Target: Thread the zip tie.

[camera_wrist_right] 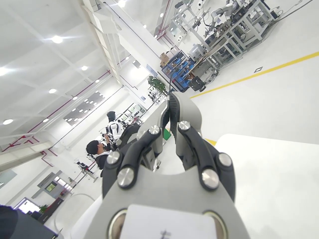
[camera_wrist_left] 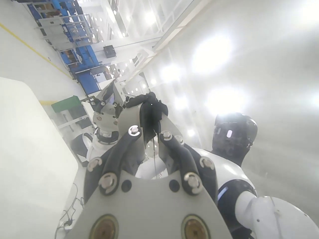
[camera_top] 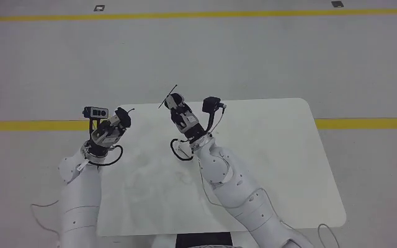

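- The right gripper (camera_wrist_right: 170,100) has its fingers pressed together on the zip tie (camera_wrist_right: 170,83), a thin black strip that pokes out past the fingertips.
- How much of the strip lies between the pads is hidden by the fingers.
- In the top view the strip is a slim straight line running from 7 o'clock to 1 o'clock across the fingertips. It is held in the air over the far edge of the white table (camera_top: 273,161), at about 11 o'clock on the tabletop.
- The left gripper (camera_wrist_left: 150,105) is also closed, its dark pads meeting at the tips. A dark strand (camera_wrist_left: 155,155) comes out from between them and runs back between the fingers towards the palm.
- Its end at the pads is lost in the black rubber, and I cannot tell whether it is a second tie.
- From above, this gripper sits at the table's 9 o'clock edge, well apart from the right one.
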You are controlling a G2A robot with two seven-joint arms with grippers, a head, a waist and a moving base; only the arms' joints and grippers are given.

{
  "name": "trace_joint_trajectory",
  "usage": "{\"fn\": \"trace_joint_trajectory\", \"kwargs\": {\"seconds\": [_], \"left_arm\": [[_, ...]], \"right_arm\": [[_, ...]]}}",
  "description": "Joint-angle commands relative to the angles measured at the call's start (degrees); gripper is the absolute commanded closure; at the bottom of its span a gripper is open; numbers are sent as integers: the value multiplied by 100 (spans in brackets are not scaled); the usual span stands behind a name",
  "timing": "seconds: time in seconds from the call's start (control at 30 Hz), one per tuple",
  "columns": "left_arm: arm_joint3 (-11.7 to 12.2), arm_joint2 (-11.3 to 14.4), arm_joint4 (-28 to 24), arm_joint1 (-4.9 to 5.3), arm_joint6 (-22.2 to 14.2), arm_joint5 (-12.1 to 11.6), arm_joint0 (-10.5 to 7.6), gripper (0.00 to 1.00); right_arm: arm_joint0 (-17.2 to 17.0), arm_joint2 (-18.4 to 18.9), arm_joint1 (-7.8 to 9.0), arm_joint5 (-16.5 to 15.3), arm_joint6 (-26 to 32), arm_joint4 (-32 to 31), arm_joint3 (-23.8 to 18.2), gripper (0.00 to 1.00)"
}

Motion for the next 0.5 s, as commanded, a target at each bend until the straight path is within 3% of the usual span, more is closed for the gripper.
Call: {"fn": "trace_joint_trajectory", "kwargs": {"seconds": [0.0,0.33,0.47], "left_arm": [[10,-10,22,-19,0,0,-10,100],[10,-10,22,-19,0,0,-10,100],[-160,74,73,-4,239,0,42,100]], "right_arm": [[8,1,-2,8,-12,12,10,100],[8,1,-2,8,-12,12,10,100],[-18,10,2,47,-19,2,-50,100]]}}
